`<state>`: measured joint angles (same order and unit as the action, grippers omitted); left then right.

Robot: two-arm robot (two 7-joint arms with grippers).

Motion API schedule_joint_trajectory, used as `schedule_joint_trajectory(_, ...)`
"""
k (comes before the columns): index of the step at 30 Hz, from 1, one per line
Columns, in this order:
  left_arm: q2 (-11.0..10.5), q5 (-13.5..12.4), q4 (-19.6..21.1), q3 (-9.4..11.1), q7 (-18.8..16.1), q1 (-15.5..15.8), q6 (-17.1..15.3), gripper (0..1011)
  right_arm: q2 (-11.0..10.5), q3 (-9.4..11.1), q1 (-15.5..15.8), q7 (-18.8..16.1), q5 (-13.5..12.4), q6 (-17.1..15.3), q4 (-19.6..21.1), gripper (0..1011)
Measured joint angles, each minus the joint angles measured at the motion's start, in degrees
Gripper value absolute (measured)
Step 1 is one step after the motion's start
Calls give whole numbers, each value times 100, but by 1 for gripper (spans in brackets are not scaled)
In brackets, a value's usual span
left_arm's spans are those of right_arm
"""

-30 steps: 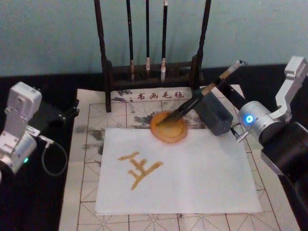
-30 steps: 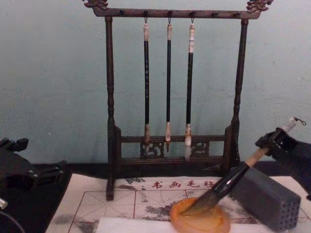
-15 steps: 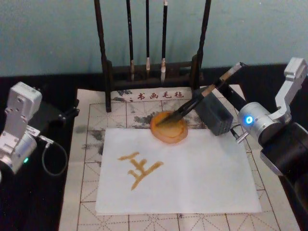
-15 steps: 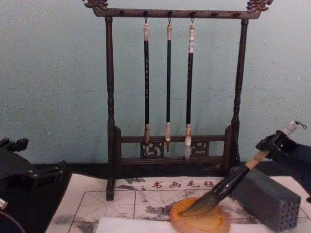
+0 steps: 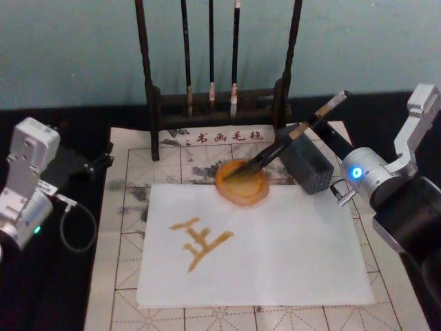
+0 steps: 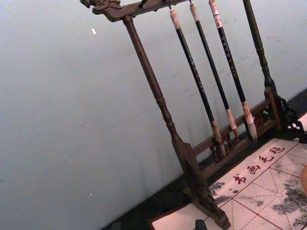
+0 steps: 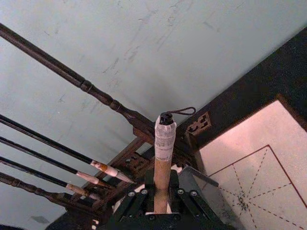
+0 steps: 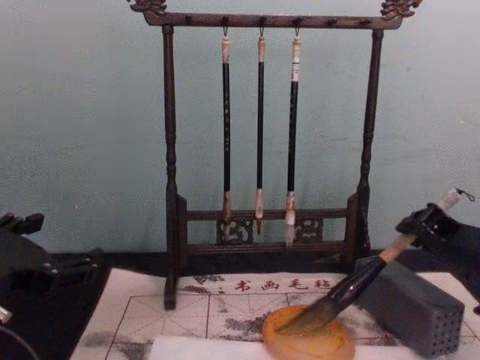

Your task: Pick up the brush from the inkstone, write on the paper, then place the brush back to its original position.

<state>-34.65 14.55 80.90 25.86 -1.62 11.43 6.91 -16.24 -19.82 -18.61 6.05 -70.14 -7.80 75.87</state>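
The brush [image 5: 275, 147] leans with its dark tip in the round orange inkstone [image 5: 241, 185] and its white-wrapped end up toward the back right. My right gripper [image 5: 319, 116] is shut on the upper tan shaft. In the right wrist view its fingers [image 7: 133, 205] flank the shaft of the brush [image 7: 163, 163]. In the chest view the brush [image 8: 352, 289] slants from the inkstone [image 8: 307, 343] up to the right gripper [image 8: 424, 223]. The white paper [image 5: 289, 255] lies in front of the inkstone and bears an orange character. My left gripper [image 5: 77, 163] stays parked at the left.
A dark wooden rack [image 5: 217, 103] with three thin hanging brushes [image 8: 259, 135] stands behind the inkstone. A grey rectangular block [image 5: 306, 165] with small holes sits under the brush shaft. A gridded felt mat [image 5: 131, 207] lies under the paper.
The right gripper has lowered slightly, so the brush's upper end sits a little lower. The tip stays in the inkstone. The left arm has not moved.
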Motion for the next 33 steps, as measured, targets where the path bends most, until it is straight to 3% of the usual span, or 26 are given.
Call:
schedule_joint_trajectory(4, 0, 0, 0, 0, 0, 0, 0, 1001, 0, 2, -2, -3, 1, -4, 0, 198)
schedule_joint_trajectory(8, 0, 0, 0, 0, 0, 0, 0, 1001, 0, 3, -4, -6, 3, -7, 0, 278)
schedule_joint_trajectory(16, 0, 0, 0, 0, 0, 0, 0, 1001, 0, 5, -5, -11, 6, -12, 0, 500)
schedule_joint_trajectory(21, 0, 0, 0, 0, 0, 0, 0, 1001, 0, 5, -4, -15, 8, -14, 0, 721)
schedule_joint_trajectory(33, 0, 0, 0, 0, 0, 0, 0, 1001, 0, 5, -5, -16, 8, -14, 0, 1002)
